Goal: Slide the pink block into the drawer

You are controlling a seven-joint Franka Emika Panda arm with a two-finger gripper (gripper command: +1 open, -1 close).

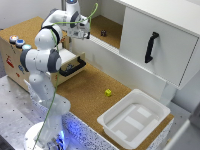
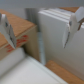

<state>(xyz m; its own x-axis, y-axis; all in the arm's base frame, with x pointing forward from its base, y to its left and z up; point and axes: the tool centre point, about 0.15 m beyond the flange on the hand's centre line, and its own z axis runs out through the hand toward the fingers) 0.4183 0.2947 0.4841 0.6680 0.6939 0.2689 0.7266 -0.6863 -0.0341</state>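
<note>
Pink block: neither view shows it with any certainty; a small reddish smear in the wrist view may be part of it, though the blur makes that hard to judge.

From the exterior view, the pincer (image 1: 86, 34) hangs high over the cork worktop (image 1: 90, 90), close to the white wall of the large cabinet (image 1: 160, 45). Below it and toward the exterior view's left, the drawer (image 1: 71, 65) stands pulled out of its small wooden box (image 1: 12, 62), black bar handle (image 1: 73, 66) facing outward. Three round buttons (image 1: 19, 42) sit on top of the box. A yellow block (image 1: 108, 92) lies on the cork well below the pincer, and a white tray (image 1: 135, 117) rests farther off still. A small dark object (image 1: 103, 33) sits on the shelf just beyond the pincer.

In the wrist view, the two fingers (image 2: 6, 30) are spread wide apart with nothing between them. Behind them show white panels (image 2: 55, 30) and a wooden surface (image 2: 17, 27).
</note>
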